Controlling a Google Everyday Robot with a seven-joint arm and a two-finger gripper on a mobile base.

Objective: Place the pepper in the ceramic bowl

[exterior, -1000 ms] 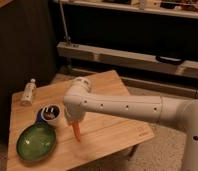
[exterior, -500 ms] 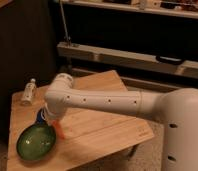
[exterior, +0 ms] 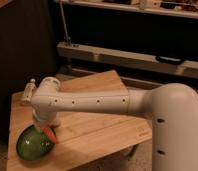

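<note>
The ceramic bowl (exterior: 32, 146) is glossy green and sits at the front left corner of the wooden table (exterior: 99, 132). My white arm reaches across the table from the right, and its wrist hangs over the bowl's right side. The gripper (exterior: 46, 128) points down under the wrist and is mostly hidden by the arm. It is shut on the pepper (exterior: 50, 134), a small orange-red tapered piece that sticks out below it, just over the bowl's right rim.
A small pale bottle (exterior: 28, 92) stands near the table's left back edge, right beside the arm's wrist. Behind the table runs a low metal shelf rack (exterior: 137, 58). The table's front and left edges lie close to the bowl.
The arm has swung left and forward with the pepper, from over the table's middle to over the bowl's right rim. The white cup is now hidden behind the arm.
</note>
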